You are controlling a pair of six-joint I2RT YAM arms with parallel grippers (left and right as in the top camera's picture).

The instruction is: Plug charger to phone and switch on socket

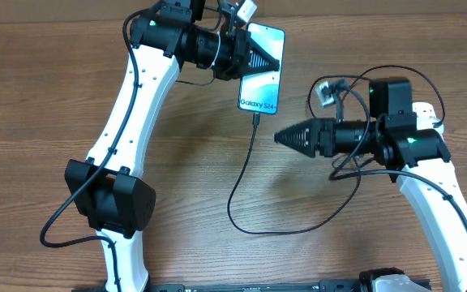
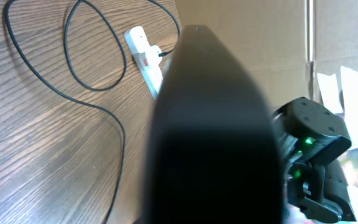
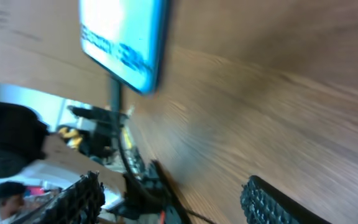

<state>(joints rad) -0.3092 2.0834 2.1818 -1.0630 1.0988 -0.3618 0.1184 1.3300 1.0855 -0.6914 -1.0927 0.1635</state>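
The phone (image 1: 263,77) has a light blue screen and reads "Galaxy S24". My left gripper (image 1: 267,58) is shut on its upper part, and the phone's dark body (image 2: 213,137) fills the left wrist view. The black charger cable (image 1: 235,195) has its tip in the phone's bottom end (image 1: 255,118) and loops across the table towards the right arm. The right wrist view shows the phone (image 3: 123,37) with the connector (image 3: 114,93) in it. My right gripper (image 1: 282,136) is open and empty, just right of the cable below the phone. The white socket (image 2: 145,53) shows in the left wrist view and the overhead view.
The wooden table (image 1: 177,178) has cardboard walls (image 2: 253,31) behind it. The right arm (image 1: 396,138) stands over the area where the cable ends. The left arm's base (image 1: 108,203) sits at the front left. More cable coils (image 2: 73,62) lie near the socket.
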